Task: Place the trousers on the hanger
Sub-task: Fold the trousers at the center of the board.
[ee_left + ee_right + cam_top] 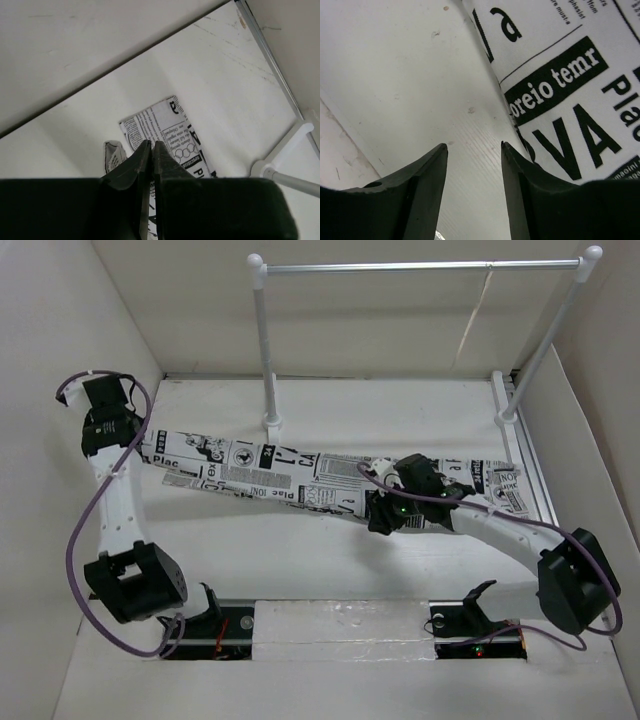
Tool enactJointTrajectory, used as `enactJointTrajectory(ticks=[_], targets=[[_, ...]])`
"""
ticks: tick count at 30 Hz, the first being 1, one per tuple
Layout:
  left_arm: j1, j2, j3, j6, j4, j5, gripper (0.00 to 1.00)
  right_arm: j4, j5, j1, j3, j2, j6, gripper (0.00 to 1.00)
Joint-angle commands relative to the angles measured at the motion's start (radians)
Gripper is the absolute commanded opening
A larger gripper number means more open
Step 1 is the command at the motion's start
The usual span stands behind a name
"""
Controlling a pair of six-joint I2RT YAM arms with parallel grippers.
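The trousers point(300, 475), white cloth printed with black newspaper text, stretch from left to right, their left end held up off the table by my left gripper. My left gripper point(142, 446) is at their left end. In the left wrist view its jaws point(151, 145) are shut, with printed cloth point(160, 122) showing in the slit between them and a small raised fold beside them. My right gripper point(385, 518) is at the trousers' near edge, right of the middle. It point(474, 146) stands open over bare table, the cloth point(570, 100) just outside its right finger. I cannot make out the hanger for certain.
A clothes rail point(420, 267) on two white posts stands at the back, one foot point(280, 170) also in the left wrist view. A thin pale strip point(475, 320) slants down from the rail near its right end. White walls close in the table on three sides.
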Motion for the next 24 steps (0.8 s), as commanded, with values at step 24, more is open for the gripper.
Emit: enactJointTrajectory(ticks=[24], targets=[[-0.006,0.57,0.366,-0.058,-0.05,-0.052,0.0,-0.161,0.054,-0.124,0.171,-0.105,-0.022,0.63]])
